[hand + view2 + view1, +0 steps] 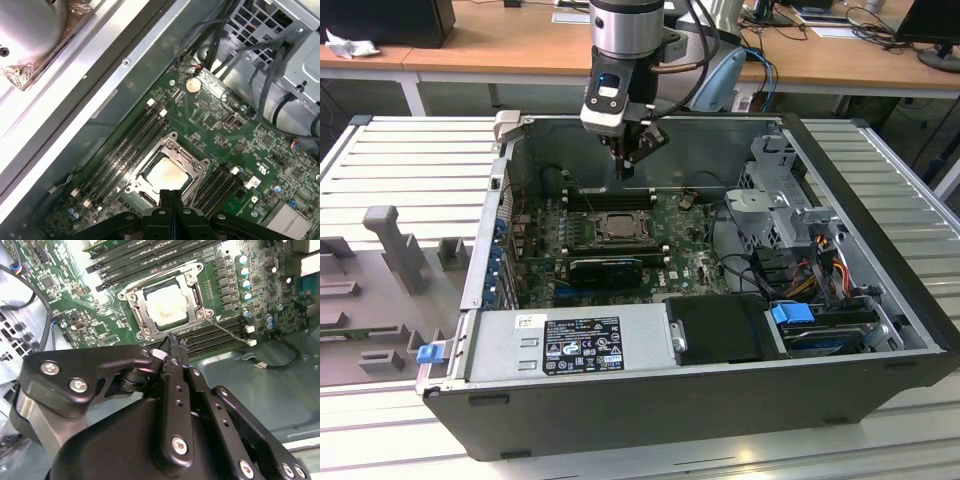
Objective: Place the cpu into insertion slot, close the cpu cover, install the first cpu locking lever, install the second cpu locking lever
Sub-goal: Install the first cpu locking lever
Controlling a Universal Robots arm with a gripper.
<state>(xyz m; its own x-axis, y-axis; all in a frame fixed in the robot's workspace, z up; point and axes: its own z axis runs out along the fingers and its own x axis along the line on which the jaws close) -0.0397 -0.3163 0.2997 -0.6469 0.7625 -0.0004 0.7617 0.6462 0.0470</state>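
The cpu (617, 228) (167, 307) (167, 175) lies flat in the insertion slot (145, 332) (134, 187) on the green motherboard, its pale metal top showing. The cpu cover (134, 304) (189, 158) lies down around the chip as a silver frame. One thin wire lever runs along the frame's side; I cannot tell whether it is latched. The other sticks out away from the frame, unlatched. My gripper (628, 172) (175, 341) (170, 196) hangs above the socket's far edge inside the case. Its fingers are shut together with nothing between them, clear of the chip.
Long black memory slots (135, 137) flank the socket. A black expansion card (605, 268) sits in front of it. The power supply (570, 345) stands at the case front. The drive cage (785, 215) with cables stands on the exterior view's right. The case walls (720, 150) enclose everything.
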